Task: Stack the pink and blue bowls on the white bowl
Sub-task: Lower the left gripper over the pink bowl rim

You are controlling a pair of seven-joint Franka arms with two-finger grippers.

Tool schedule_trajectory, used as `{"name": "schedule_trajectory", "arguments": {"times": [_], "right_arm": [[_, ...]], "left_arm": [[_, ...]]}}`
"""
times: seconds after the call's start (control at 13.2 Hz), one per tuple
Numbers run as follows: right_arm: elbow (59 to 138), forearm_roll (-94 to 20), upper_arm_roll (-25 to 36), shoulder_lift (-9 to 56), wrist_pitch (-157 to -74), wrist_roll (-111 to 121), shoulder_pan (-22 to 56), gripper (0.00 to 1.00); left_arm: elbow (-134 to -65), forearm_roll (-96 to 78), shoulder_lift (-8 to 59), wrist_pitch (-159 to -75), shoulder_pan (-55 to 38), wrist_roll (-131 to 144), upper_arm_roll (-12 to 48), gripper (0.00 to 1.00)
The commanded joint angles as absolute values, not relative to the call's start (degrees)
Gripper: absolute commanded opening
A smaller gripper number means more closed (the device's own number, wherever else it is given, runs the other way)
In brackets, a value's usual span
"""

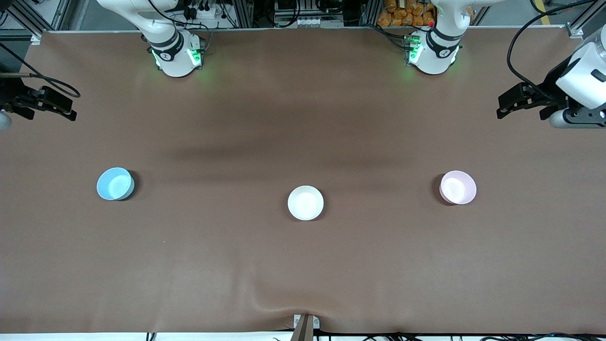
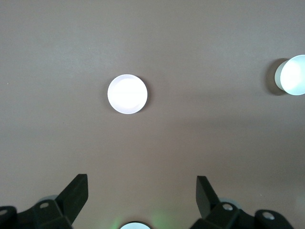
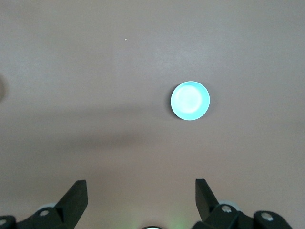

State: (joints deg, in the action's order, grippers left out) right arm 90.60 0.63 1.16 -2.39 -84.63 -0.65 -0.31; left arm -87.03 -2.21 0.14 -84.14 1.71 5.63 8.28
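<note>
The white bowl [image 1: 305, 202] sits in the middle of the brown table. The blue bowl [image 1: 115, 183] sits toward the right arm's end and the pink bowl [image 1: 458, 187] toward the left arm's end. All three are upright, empty and well apart. My left gripper [image 1: 503, 108] is open and empty, high over the left arm's end of the table. Its wrist view shows the pink bowl [image 2: 127, 94] washed out pale, the white bowl [image 2: 293, 75] at the edge, and the gripper [image 2: 141, 183]. My right gripper [image 1: 71, 110] is open and empty over the right arm's end. Its wrist view shows the blue bowl [image 3: 190, 100] and the gripper [image 3: 140, 186].
The two arm bases [image 1: 175, 54] [image 1: 433, 52] stand along the table's edge farthest from the front camera. A small bracket [image 1: 305, 326] sits at the edge nearest that camera, with a wrinkle in the brown cover [image 1: 265, 303] beside it.
</note>
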Motion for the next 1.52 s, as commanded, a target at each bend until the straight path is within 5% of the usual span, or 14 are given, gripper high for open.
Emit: {"name": "schedule_trajectory", "arguments": {"times": [0.0,0.38,0.76,1.06,1.44], "right_arm": [[90.4,0.2,1.8,-2.7,-84.3,-0.9,0.3,1.0],[90.4,0.3,1.8,-2.6,-84.3,-0.9,0.3,1.0],[89.6,0.1,1.8,-2.7,-83.5,-1.7,0.9,1.0],[89.5,0.0,2.0,-2.7,-83.6,-1.6,0.0,1.0],[89.5,0.6,4.0,-2.4,-83.4,-1.6,-2.2,1.0]], "left_arm": [[-86.5,-1.1,0.2,-84.3,1.8,4.3,8.3,1.0],[-87.3,-1.1,0.4,-84.0,2.4,4.4,8.2,1.0],[-89.7,0.1,8.7,-86.2,5.4,0.0,8.3,1.0],[-101.0,2.5,11.1,-103.7,7.3,-2.4,8.2,1.0],[-104.8,3.2,19.1,-115.2,8.6,-8.9,8.2,1.0]]}}
